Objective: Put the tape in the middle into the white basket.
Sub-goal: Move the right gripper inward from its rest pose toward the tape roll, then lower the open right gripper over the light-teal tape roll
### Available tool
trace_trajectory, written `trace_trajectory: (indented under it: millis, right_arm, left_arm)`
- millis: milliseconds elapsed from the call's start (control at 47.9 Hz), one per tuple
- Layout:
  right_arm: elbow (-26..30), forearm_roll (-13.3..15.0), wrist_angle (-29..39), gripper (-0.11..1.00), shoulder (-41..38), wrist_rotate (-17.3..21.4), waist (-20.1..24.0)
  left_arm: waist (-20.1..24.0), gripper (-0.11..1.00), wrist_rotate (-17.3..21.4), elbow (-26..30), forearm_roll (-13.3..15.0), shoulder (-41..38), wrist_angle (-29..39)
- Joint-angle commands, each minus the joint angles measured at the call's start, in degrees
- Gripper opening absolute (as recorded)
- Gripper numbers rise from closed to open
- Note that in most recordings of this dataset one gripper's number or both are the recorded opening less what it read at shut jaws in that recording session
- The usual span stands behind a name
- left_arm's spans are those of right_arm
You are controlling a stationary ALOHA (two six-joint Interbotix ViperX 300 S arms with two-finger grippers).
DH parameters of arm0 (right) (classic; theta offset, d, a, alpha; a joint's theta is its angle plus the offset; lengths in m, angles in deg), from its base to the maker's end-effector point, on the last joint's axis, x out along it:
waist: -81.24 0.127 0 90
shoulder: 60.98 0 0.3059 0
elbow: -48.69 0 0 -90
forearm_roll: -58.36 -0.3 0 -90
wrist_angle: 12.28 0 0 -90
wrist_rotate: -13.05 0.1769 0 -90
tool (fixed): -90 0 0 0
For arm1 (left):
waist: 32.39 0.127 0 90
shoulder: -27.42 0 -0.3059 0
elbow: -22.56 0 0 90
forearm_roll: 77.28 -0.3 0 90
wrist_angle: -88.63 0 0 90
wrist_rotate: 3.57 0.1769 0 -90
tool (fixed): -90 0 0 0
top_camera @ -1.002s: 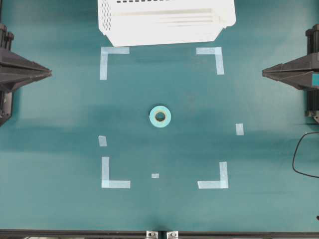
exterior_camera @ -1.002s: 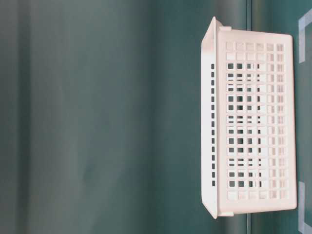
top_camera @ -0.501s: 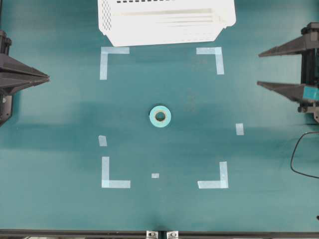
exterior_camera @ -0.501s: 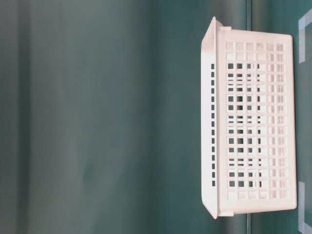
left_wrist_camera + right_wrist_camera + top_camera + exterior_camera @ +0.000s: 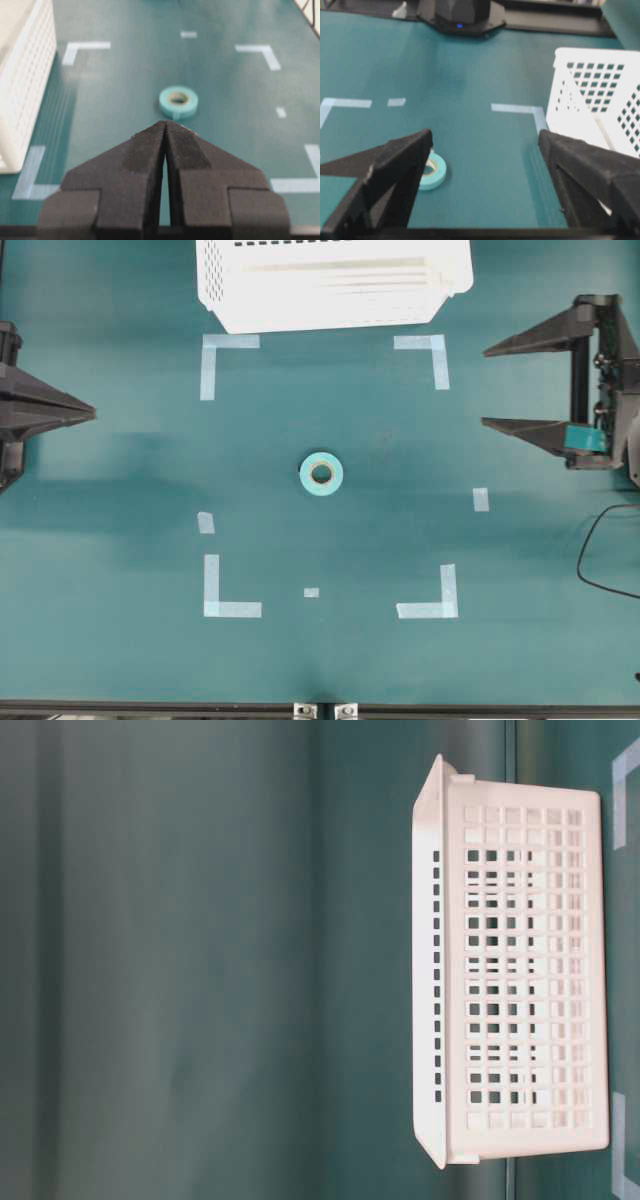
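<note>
In the overhead view the tape (image 5: 321, 474) lies flat at the centre of the green table (image 5: 120, 660), inside the frame of pale corner marks (image 5: 213, 352), with nothing touching it; the white basket (image 5: 330, 285) stands at twelve o'clock from the roll, well apart from it beyond the upper pair of marks. The right gripper (image 5: 485, 387) sits at about two to three o'clock from the tape, well apart, its jaws spread wide and empty, pointing toward the middle; the left gripper (image 5: 93, 412) sits at nine o'clock, far off at the table's edge, jaws pressed together on nothing. The table-level view shows only the white basket (image 5: 520, 985), turned on its side by the camera, and nothing can be seen through its perforated wall — no tape inside as far as the slots allow. From the left wrist, the left gripper (image 5: 165, 125) has its pads closed against each other, the tape (image 5: 178, 101) lies just beyond the tips at twelve o'clock, and the basket (image 5: 27, 85) rises at ten o'clock. From the right wrist, the right gripper (image 5: 485, 137) stands wide, with the tape (image 5: 432, 171) low near its left-hand finger (image 5: 395, 165) and the basket (image 5: 600, 100) at two o'clock. As I judge it, nothing of the task is done yet — the approach, the grasp, the carry and the drop into the basket all remain.
</note>
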Motion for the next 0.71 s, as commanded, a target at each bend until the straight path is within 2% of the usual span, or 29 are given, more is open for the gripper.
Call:
trace_trajectory:
  millis: [0,459,689]
  right_arm:
    - [2.1,0.0,-1.1,1.0,-2.4,0.2,-0.1]
    - [8.1,0.0,-1.8,1.0,-14.5,0.3,0.7]
    - [10.7,0.0,-3.2,1.0,-20.1,1.9,1.8]
  left_arm:
    - [-0.2,-0.11,0.1,0.0,0.0,0.1,-0.1]
    - [-0.2,-0.11,-0.2,-3.2,0.0,2.0,1.4]
    - [-0.1,-0.11,-0.2,-4.0,0.0,3.3,1.4]
